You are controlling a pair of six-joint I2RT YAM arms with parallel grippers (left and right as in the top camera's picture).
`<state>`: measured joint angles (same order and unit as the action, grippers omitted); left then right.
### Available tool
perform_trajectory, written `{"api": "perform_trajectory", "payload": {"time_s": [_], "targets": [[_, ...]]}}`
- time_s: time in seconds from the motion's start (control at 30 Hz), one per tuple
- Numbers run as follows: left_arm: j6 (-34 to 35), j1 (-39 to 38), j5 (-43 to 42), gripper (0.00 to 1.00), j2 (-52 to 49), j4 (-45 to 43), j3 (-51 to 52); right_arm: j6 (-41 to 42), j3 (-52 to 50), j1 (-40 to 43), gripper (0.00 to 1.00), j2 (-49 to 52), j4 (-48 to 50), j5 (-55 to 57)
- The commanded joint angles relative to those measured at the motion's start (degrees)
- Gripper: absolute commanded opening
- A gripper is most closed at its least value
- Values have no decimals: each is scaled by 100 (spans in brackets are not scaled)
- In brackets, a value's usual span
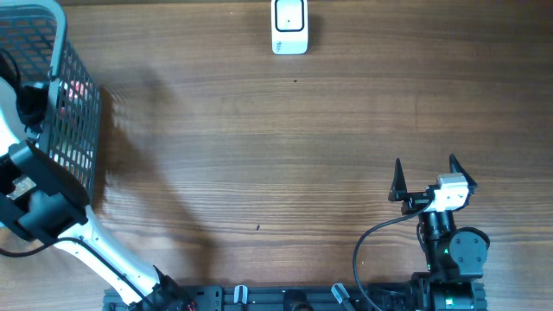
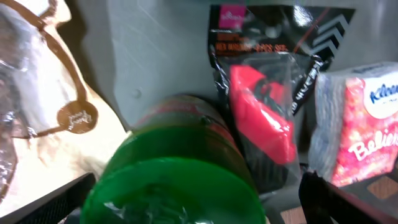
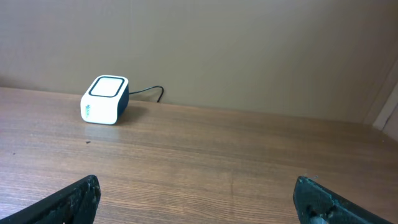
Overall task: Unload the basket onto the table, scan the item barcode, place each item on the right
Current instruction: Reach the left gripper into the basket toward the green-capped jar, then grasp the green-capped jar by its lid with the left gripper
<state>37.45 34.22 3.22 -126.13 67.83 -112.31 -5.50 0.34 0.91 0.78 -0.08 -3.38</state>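
Note:
The white barcode scanner (image 1: 289, 26) stands at the far middle of the table, also seen as a small white box (image 3: 104, 99) ahead and left of my right gripper. My left arm (image 1: 34, 203) reaches into the wire basket (image 1: 73, 130). There my left gripper (image 2: 193, 199) is open, its fingers (image 2: 59, 202) standing on either side of a green-lidded can (image 2: 180, 174) with a gap on each side. My right gripper (image 1: 425, 168) is open above bare wood at the near right, with nothing between its fingers (image 3: 74, 199).
Around the can in the basket lie a beige foil bag (image 2: 37, 118), a black package with a red item (image 2: 267, 118) and a pink-and-white tissue pack (image 2: 360, 130). The scanner's cable (image 3: 152, 93) runs along the back wall.

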Motion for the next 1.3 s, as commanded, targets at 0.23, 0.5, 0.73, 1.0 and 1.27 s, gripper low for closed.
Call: {"api": "perform_trajectory", "payload": {"time_s": [0.23,0.5,0.73,1.0,1.27], "targets": [[76,2,315,100,-197,-98,68,-50,-4,-39,100,-50,13,37],[76,2,310,95,-409,-55,68,-50,-4,-39,100,-50,13,37],[74,2,310,60,-407,-4,68,-50,-4,-39,100,-50,13,37],[74,2,304,59,-396,229,66,-52,-2,-39,100,-50,13,37],[74,7,304,58,44,514,55,-52,-4,-39,100,-35,13,37]]}}
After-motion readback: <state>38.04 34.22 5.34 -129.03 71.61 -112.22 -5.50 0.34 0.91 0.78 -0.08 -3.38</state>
